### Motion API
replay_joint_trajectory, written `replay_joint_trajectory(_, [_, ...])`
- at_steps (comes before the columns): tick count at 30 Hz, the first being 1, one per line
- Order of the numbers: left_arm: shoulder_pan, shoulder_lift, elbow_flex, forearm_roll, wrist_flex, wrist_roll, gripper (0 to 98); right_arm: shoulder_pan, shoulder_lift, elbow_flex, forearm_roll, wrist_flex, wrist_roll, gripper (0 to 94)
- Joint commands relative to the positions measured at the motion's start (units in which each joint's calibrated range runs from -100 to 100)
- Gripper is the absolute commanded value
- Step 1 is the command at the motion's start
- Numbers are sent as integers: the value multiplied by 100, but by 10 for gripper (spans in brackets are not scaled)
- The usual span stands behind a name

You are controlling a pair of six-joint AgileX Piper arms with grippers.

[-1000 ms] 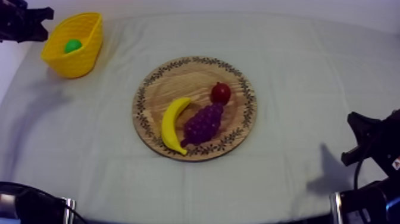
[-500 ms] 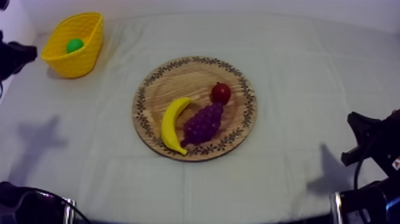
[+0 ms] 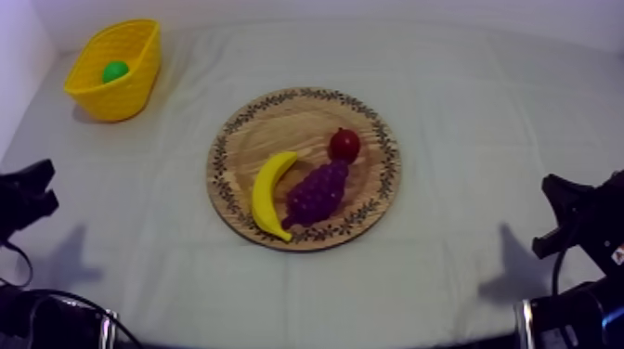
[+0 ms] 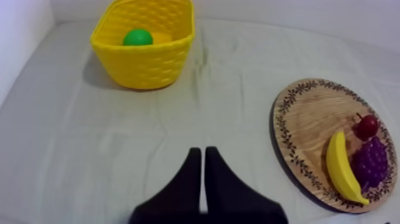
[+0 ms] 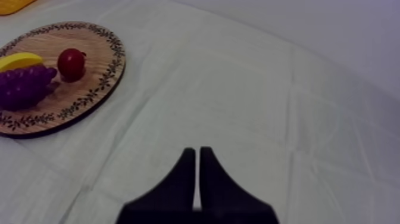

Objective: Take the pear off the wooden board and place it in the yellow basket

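Observation:
The green pear [image 3: 115, 71] [image 4: 137, 37] lies inside the yellow basket [image 3: 102, 96] [image 4: 146, 64] at the table's far left corner. On the round wooden board [image 3: 249, 130] [image 4: 303, 128] [image 5: 95, 83] in the middle lie a banana [image 3: 267, 193] [image 4: 340, 168], purple grapes [image 3: 316, 193] [image 4: 372, 162] [image 5: 24, 85] and a small red fruit [image 3: 344, 144] [image 4: 366, 126] [image 5: 72, 64]. My left gripper [image 3: 37, 190] [image 4: 199, 156] is shut on nothing, high above the table at the left side, well short of the basket. My right gripper [image 3: 555, 209] [image 5: 195, 156] rests shut at the right side over bare cloth.
The grey-white cloth [image 3: 464, 111] covers the whole table. A white wall [image 3: 17, 65] rises along the left edge beside the basket. Open cloth lies between basket and board, and to the board's right.
My left arm has drawn back from beside the basket at the upper left down to the lower left side. The pear stays in the basket. The right arm has not moved.

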Motion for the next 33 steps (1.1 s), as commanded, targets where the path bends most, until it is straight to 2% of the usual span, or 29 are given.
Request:
replay_joint_trajectory(1, [-54, -477, 428, 40, -18, -65, 0, -2, -4, -5, -1, 2, -1, 4])
replay_joint_trajectory(8, [-112, -1233, 1173, 160, -227, -247, 0, 1, -4, -5, -1, 2, 0, 4])
replay_joint_trajectory(14, [-120, -1345, 1324, 144, -316, -382, 0, -1, -4, -5, -1, 2, -1, 4])
replay_joint_trajectory(23, [-123, -1359, 1351, 128, -336, 477, 0, -2, -4, -5, -1, 2, -2, 4])
replay_joint_trajectory(33, [-123, -1360, 1352, 128, -337, 519, 0, -2, -4, -5, -1, 2, -1, 4])
